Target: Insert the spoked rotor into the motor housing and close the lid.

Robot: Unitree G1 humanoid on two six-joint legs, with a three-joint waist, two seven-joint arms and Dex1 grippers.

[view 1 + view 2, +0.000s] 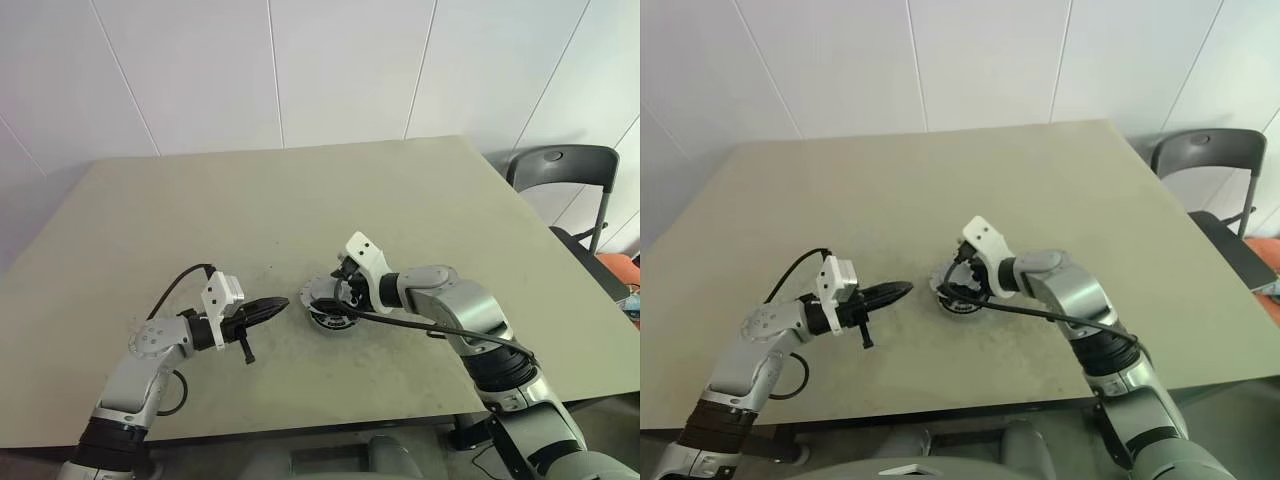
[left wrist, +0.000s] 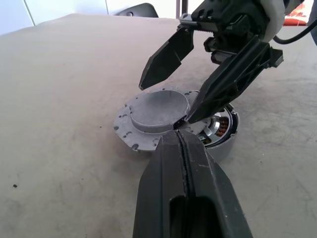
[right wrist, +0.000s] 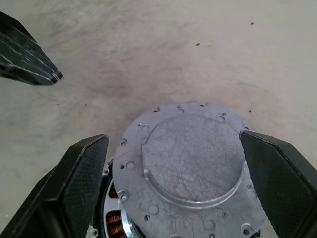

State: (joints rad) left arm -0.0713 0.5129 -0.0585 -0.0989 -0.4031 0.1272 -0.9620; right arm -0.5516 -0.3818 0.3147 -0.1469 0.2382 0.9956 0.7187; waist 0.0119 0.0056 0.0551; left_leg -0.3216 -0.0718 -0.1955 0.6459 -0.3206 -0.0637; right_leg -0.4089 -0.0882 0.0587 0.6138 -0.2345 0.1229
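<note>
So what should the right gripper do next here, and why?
Probably nudge the lid sideways until it centres on the housing. The lid sits off-centre, leaving copper windings exposed at one edge, and the right gripper stands open around the lid.

A plain beige table (image 1: pixel 300 200) is seen, its matte top scuffed and marked with a few small dark specks. One assembly is carried on it, near the front edge at about mid-width: the motor housing (image 2: pixel 225 130) (black ring, copper windings visible inside) is set directly on the surface. The lid (image 3: pixel 185 171) is laid on top of it, shifted off-centre, so the windings are left exposed on one side.
</note>
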